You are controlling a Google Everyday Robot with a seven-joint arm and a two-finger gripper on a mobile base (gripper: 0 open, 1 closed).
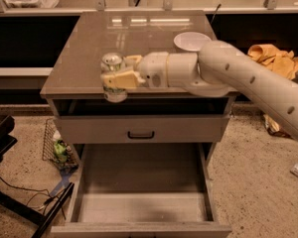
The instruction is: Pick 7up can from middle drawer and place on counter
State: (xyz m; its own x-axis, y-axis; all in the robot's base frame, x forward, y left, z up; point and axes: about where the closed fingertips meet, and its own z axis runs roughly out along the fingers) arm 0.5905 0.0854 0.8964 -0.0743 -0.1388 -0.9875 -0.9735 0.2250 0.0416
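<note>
The 7up can (112, 62), pale green and white with a silver top, is upright in my gripper (116, 70). The gripper is shut on the can, its tan fingers (120, 78) at either side of it. The can hangs at the front left edge of the counter (139, 36), its bottom just below the counter's lip. My white arm comes in from the right. The middle drawer (139, 180) is pulled open below, and its floor is bare.
A white bowl (191, 40) stands on the counter's right rear. A closed drawer front with a black handle (140, 134) is under the counter. A yellow cloth (275, 59) lies at right. A wire basket (57, 147) and a black chair (0, 138) are at left.
</note>
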